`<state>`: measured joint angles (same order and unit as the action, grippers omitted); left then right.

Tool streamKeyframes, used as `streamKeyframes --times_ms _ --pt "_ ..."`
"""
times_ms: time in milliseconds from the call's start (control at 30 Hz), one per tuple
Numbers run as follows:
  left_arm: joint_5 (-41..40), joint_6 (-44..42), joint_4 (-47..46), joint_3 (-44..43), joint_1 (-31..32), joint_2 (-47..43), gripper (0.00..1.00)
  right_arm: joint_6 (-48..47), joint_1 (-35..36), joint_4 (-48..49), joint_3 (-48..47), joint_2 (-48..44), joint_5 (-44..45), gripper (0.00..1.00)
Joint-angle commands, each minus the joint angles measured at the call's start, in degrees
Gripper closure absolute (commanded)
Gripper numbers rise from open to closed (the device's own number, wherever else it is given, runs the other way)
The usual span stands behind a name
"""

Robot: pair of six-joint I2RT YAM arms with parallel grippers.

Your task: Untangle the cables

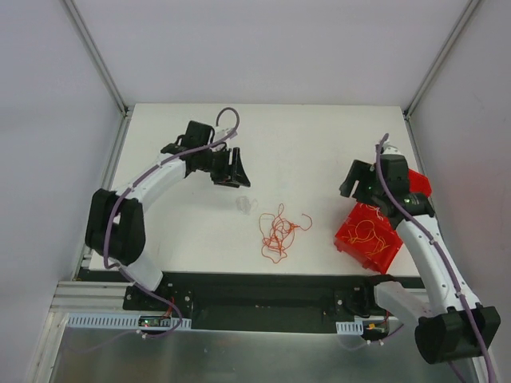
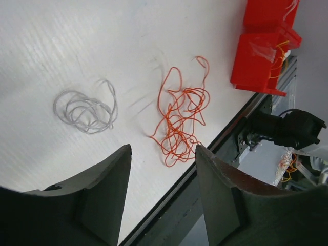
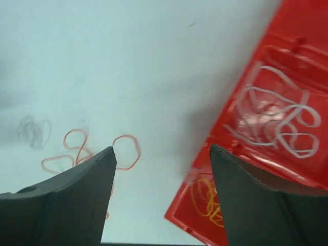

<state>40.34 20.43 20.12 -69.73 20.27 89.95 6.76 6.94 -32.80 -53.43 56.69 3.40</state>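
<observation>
Left gripper (image 1: 237, 172), upper left, jaws apart and empty. Thin whitish wire coil (image 2: 87, 110) lies apart from red-orange curly tangle (image 2: 179, 120) at centre, apparently separated out. Right gripper (image 3: 161, 154), jaws wide and empty, over red plastic compartment bin (image 1: 390, 256) holding sorted wires (image 3: 279, 115).

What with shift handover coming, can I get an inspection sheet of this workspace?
Surface: white table, wires lying on it.
Job's things: red-orange tangle mid-table; whitish coil lying apart beside it; yellow-orange wire and white wire inside the red bin.
Clutter: nothing seen.
End effectors: left end effector open, empty; right end effector open, empty, by the bin's edge.
Cables: purple hose along each arm.
Surroundings: white walls, metal frame.
</observation>
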Motion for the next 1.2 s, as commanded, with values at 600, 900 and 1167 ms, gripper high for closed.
streamKeyframes --times_ms 600,900,1167 --pt "-2.64 -10.67 5.46 -9.37 1.79 22.81 0.43 10.72 27.42 14.6 11.85 -1.4 -8.41 0.24" --pt "-3.6 -10.41 8.18 -9.28 3.28 21.06 0.81 12.04 29.27 12.49 13.26 -3.78 -5.86 0.24" --pt "-0.35 -9.44 8.27 -9.46 3.37 12.28 1.0 13.54 34.09 17.57 12.03 1.4 -5.77 0.24"
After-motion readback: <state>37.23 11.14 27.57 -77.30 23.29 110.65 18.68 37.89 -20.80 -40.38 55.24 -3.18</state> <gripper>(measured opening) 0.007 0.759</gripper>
